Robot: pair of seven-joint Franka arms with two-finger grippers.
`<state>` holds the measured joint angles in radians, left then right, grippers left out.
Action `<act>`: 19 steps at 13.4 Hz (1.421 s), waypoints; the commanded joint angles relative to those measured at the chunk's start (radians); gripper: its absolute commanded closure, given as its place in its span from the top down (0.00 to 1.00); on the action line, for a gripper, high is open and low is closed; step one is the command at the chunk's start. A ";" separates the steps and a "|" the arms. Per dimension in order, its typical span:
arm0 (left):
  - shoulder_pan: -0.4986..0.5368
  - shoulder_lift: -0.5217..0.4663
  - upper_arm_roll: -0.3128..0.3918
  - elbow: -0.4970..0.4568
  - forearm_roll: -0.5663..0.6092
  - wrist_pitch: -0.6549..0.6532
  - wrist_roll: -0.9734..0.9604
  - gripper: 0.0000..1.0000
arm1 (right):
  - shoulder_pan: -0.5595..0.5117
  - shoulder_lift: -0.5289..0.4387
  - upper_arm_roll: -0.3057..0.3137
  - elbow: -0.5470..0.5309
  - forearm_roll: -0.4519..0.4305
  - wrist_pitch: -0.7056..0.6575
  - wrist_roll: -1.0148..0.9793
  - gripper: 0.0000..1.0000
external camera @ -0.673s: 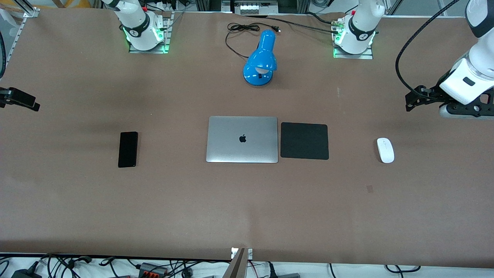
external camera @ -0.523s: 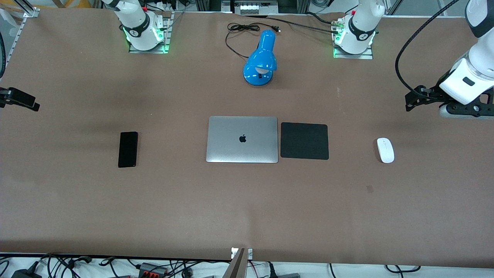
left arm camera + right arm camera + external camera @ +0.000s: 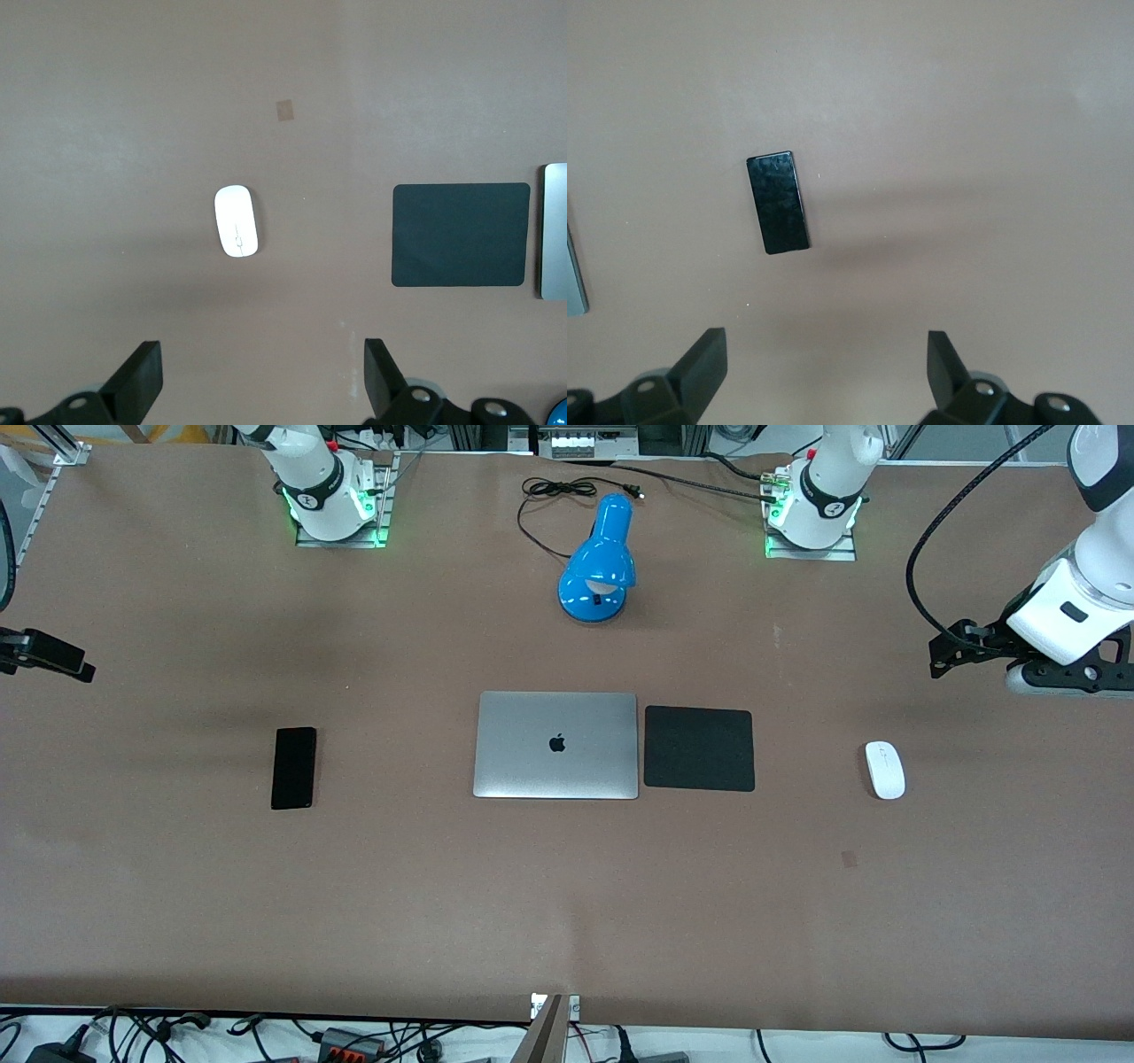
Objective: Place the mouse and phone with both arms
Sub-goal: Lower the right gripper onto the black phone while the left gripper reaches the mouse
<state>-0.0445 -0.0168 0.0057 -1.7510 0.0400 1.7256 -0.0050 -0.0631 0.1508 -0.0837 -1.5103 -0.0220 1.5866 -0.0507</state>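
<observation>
The white oval mouse [image 3: 885, 770] lies on the brown table toward the left arm's end, beside the mouse pad; it also shows in the left wrist view [image 3: 237, 221]. The black phone [image 3: 294, 767] lies flat toward the right arm's end and shows in the right wrist view [image 3: 778, 202]. My left gripper [image 3: 944, 657] hangs open and empty over bare table, off to the side of the mouse; its fingers stand wide apart in the left wrist view [image 3: 261, 376]. My right gripper [image 3: 49, 657] [image 3: 826, 363] is open and empty over the table's edge, apart from the phone.
A shut silver laptop [image 3: 556, 745] lies mid-table with a square black mouse pad [image 3: 699, 748] beside it, toward the left arm's end. A blue desk lamp [image 3: 600, 560] with a black cord stands between the arm bases. Cables run along the table's near edge.
Both grippers have shifted only very slightly. The mouse, the phone and the other things have not moved.
</observation>
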 commanded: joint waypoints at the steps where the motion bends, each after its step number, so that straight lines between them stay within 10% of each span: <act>1: -0.009 0.003 0.007 0.013 -0.011 -0.018 -0.006 1.00 | 0.003 0.091 0.007 0.009 0.045 0.000 0.000 1.00; 5: -0.002 0.006 0.007 0.013 -0.011 -0.020 0.000 1.00 | 0.046 0.278 0.007 -0.057 0.122 0.187 0.008 1.00; 14: 0.086 0.214 0.017 0.076 0.003 -0.167 0.019 1.00 | 0.143 0.285 0.004 -0.507 0.103 0.740 0.126 1.00; 19: 0.155 0.424 0.010 0.029 -0.008 0.076 0.134 1.00 | 0.147 0.297 0.004 -0.544 0.103 0.809 0.126 1.00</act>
<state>0.0965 0.3216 0.0239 -1.7303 0.0403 1.7086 0.0757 0.0793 0.4775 -0.0774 -2.0092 0.0857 2.3618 0.0760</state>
